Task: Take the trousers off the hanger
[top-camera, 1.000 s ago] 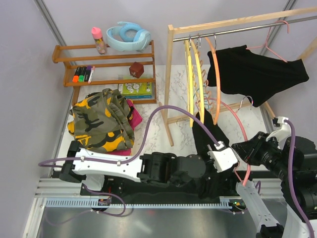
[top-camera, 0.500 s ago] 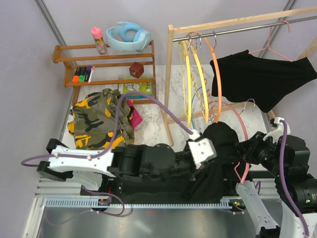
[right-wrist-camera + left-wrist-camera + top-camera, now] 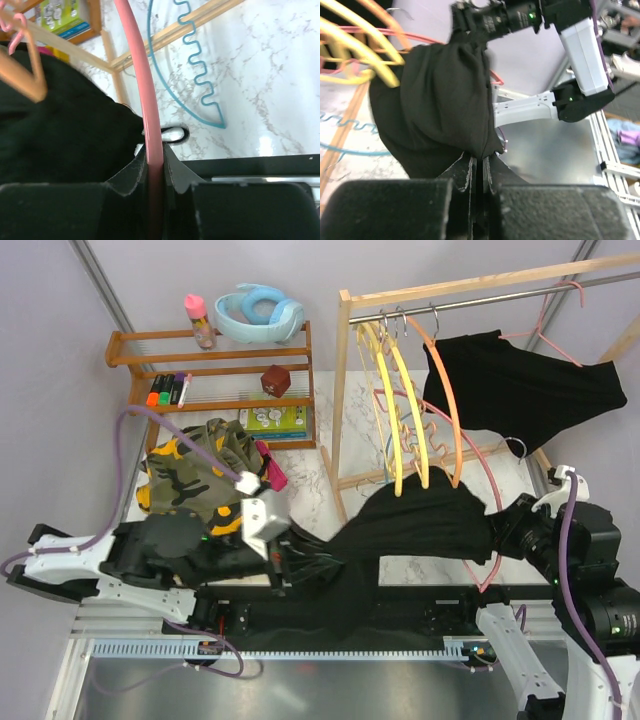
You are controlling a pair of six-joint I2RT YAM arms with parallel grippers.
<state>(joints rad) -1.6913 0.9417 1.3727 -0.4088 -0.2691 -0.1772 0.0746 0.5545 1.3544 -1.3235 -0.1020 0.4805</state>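
Black trousers (image 3: 420,525) stretch across the front of the table, still draped over a pink hanger (image 3: 480,485). My left gripper (image 3: 312,558) is shut on their left end; in the left wrist view the cloth (image 3: 440,95) bunches out of the shut jaws of that gripper (image 3: 480,164). My right gripper (image 3: 500,532) is shut on the pink hanger's rod (image 3: 139,65), which runs between the fingertips of the gripper (image 3: 155,156), with black cloth (image 3: 60,130) just left of it. Camouflage trousers (image 3: 195,480) lie piled on magenta ones (image 3: 272,472) at the left. Another black garment (image 3: 530,385) hangs on the rail.
A wooden clothes rack (image 3: 341,410) carries yellow hangers (image 3: 395,410) and an orange hanger (image 3: 447,405). A blue wavy hanger (image 3: 200,65) lies on the marble top. A wooden shelf (image 3: 215,400) with markers, a bottle and a blue ring stands at the back left.
My left arm has swung left and up, pulling the black trousers out into a long stretch. The right gripper has kept its hold on the pink hanger.
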